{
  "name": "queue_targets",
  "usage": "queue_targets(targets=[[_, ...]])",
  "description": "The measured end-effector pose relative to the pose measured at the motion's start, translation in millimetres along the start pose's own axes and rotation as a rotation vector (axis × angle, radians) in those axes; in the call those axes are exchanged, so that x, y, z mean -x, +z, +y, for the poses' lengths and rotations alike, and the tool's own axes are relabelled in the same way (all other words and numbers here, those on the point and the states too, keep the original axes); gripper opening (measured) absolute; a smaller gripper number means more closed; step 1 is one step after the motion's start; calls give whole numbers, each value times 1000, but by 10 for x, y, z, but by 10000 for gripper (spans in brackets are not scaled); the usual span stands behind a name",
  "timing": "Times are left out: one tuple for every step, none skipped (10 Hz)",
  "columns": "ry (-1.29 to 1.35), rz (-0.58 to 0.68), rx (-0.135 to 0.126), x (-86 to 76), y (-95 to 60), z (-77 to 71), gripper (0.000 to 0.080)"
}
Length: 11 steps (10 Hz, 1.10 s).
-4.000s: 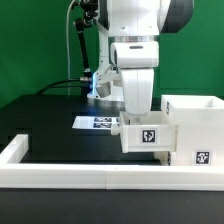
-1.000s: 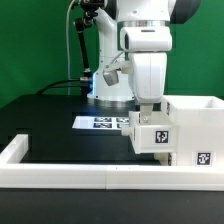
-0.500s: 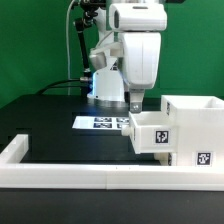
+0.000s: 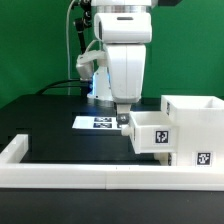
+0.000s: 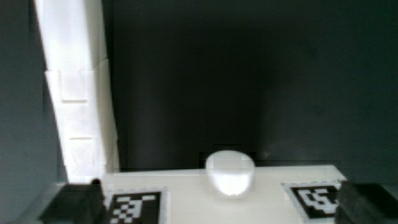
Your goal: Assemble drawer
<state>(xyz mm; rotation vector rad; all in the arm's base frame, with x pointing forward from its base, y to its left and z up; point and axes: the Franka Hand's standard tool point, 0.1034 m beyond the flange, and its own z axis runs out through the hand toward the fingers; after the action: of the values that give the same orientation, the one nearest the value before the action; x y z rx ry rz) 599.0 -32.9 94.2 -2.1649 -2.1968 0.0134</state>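
The drawer [image 4: 150, 133], a low white box with a tag on its side, sits partly slid into the taller white housing [image 4: 196, 118] at the exterior view's right. My gripper [image 4: 123, 110] hangs just off the drawer's outer end, toward the exterior view's left, with nothing in it. In the wrist view the drawer's end [image 5: 222, 200] shows two tags and a rounded white knob [image 5: 228, 172]. My dark fingertips [image 5: 75, 203] sit far apart at the frame corners, so my gripper [image 5: 217, 214] is open.
The marker board [image 4: 98, 122] lies on the black table behind the drawer. A long white border rail [image 4: 90, 177] runs along the front and turns up the exterior view's left side; it also shows in the wrist view [image 5: 71, 90].
My gripper has let go of the drawer and moved toward the exterior view's left. The drawer stays partly in the housing.
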Motion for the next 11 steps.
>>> queue_targets(targets=[[-19, 14, -2, 31, 19, -10, 649], [-23, 78, -4, 89, 78, -35, 649], [-12, 118, -5, 139, 127, -46, 649], [-22, 137, -8, 157, 171, -62, 649], [-26, 189, -7, 191, 233, -89, 649], [-7, 234, -18, 240, 323, -139, 649], [-2, 230, -20, 170, 337, -132, 649], [-11, 236, -23, 88, 353, -131, 649], [-11, 242, -29, 20, 380, -135, 649], [-3, 246, -32, -54, 379, -129, 649], [16, 245, -37, -124, 377, -123, 649]])
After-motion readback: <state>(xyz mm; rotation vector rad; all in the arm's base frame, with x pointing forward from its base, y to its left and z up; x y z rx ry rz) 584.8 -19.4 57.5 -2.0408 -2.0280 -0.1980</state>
